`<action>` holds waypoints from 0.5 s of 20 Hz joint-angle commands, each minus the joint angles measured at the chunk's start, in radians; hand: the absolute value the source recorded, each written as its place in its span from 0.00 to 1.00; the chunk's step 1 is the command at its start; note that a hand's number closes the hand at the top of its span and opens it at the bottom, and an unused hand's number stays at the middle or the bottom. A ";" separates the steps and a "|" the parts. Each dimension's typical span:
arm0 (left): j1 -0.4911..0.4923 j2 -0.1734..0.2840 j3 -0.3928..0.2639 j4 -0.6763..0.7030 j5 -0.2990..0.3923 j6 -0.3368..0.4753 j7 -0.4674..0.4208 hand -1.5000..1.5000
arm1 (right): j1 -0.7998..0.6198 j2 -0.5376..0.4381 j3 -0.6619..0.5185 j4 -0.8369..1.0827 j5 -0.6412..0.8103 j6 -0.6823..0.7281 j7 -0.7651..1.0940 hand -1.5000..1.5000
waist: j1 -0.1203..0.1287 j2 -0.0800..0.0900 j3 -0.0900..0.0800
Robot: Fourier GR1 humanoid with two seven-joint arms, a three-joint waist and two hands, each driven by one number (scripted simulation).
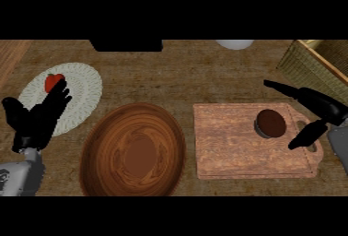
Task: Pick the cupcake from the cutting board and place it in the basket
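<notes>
On the cutting board (238, 147), up near its right end, sits the cupcake (270, 123), chocolate top facing up; right hand (319, 110) is just beside it, fingers spread wide with nothing in them, one finger low by the board's handle hole; not touching the cupcake as far as I can see. Basket (309, 62) is off in the top right corner. Left hand (37, 117) rests open at the left edge, over a white plate (81, 83) with a red thing (51, 81) on it; big wooden bowl (132, 152) sits in the middle.
</notes>
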 commanded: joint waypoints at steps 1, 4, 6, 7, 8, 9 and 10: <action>-0.056 0.000 0.027 0.095 -0.027 -0.010 -0.055 0.50 | -0.016 0.016 0.003 0.083 0.035 -0.007 -0.074 0.00 | -0.001 0.002 0.000; 0.008 -0.003 0.028 -0.036 -0.003 -0.025 0.022 0.50 | 0.020 0.018 -0.015 0.048 0.026 -0.004 -0.120 0.00 | 0.002 0.000 0.000; -0.041 0.001 0.052 0.059 -0.016 -0.039 -0.028 0.50 | 0.043 0.029 -0.013 0.003 0.037 0.013 -0.099 0.00 | -0.003 0.000 0.000; 0.032 -0.011 0.043 -0.007 0.001 -0.062 -0.033 0.50 | 0.048 0.013 -0.019 -0.011 0.035 0.033 -0.106 0.00 | -0.001 -0.001 0.000; -0.078 -0.011 0.031 0.033 -0.032 -0.012 0.028 0.50 | -0.050 0.015 -0.014 0.080 0.046 0.049 -0.109 0.00 | 0.001 0.001 0.000; -0.049 -0.016 0.043 0.009 -0.031 -0.010 0.029 0.50 | 0.073 0.031 -0.014 -0.031 0.055 0.003 -0.097 0.00 | -0.004 -0.001 0.000; -0.039 -0.067 0.003 0.007 -0.062 0.026 0.011 0.50 | 0.057 0.022 -0.007 -0.002 0.078 -0.011 -0.108 0.00 | -0.003 0.000 0.000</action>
